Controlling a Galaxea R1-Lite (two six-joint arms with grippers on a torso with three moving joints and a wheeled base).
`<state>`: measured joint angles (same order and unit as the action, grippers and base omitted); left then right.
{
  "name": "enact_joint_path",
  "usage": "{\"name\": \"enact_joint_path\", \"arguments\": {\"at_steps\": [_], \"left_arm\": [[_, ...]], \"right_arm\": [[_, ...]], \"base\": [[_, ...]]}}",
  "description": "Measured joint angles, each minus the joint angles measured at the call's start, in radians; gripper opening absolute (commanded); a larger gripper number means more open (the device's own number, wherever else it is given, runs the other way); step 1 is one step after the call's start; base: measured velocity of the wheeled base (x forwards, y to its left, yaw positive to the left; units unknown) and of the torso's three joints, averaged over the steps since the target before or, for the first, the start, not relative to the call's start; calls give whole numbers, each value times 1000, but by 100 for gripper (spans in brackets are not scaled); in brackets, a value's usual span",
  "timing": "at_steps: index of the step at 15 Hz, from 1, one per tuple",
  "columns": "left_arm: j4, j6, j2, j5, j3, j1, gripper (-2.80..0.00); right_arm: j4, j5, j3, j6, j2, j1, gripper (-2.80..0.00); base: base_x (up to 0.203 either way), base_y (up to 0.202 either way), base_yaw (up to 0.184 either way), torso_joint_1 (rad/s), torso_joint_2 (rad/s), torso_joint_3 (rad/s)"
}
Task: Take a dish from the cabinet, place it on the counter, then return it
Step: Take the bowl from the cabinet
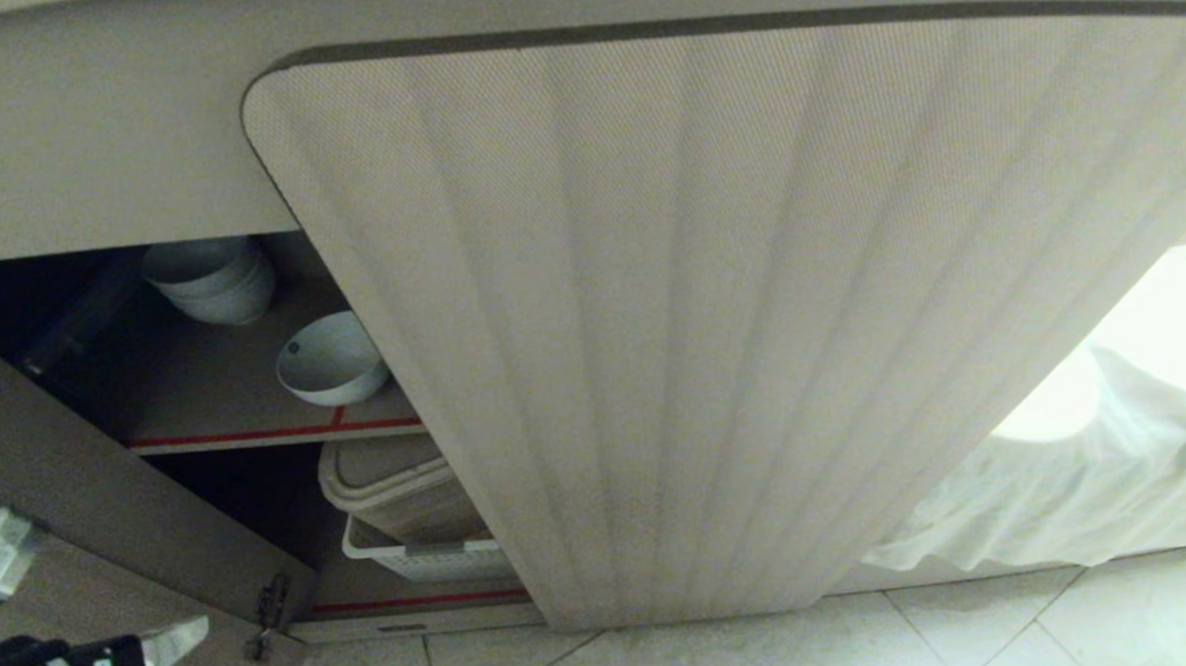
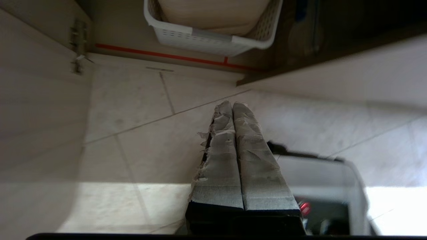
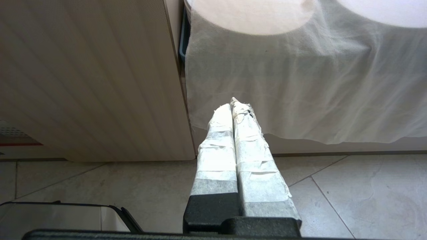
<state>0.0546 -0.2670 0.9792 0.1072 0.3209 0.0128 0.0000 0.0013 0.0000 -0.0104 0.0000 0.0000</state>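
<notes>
Left gripper (image 2: 232, 110) closed, low over floor (image 2: 150, 146)

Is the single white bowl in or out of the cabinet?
In: the bowl sits on the upper shelf of the open cabinet.

- The cabinet (image 1: 205, 390) interior lies in deep shadow, darkest toward its back, though the white dish (image 1: 332, 359) stands out pale.
- Strong daylight blows out the white cloth (image 1: 1109, 451) at the right.
- The ribbed door (image 1: 732, 317) bows from wide-angle distortion.
- A bright sunlit band crosses the floor tiles (image 2: 133, 200) in the left wrist view, whose edges look soft.
</notes>
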Motion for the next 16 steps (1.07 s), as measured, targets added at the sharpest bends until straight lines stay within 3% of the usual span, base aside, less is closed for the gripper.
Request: {"name": "enact_joint_path", "arguments": {"at_steps": [6, 11, 16], "left_arm": [[264, -119, 263, -8, 2, 1, -280], [334, -224, 334, -6, 1, 1, -280], [561, -294, 414, -8, -7, 3, -280]], "right_arm": [[0, 0, 0, 0, 0, 0, -280], [0, 0, 0, 0, 0, 0, -280], [0, 0, 0, 0, 0, 0, -280]], "base": [[0, 0, 0, 0, 0, 0], [0, 0, 0, 0, 0, 0], [0, 0, 0, 0, 0, 0]]}}
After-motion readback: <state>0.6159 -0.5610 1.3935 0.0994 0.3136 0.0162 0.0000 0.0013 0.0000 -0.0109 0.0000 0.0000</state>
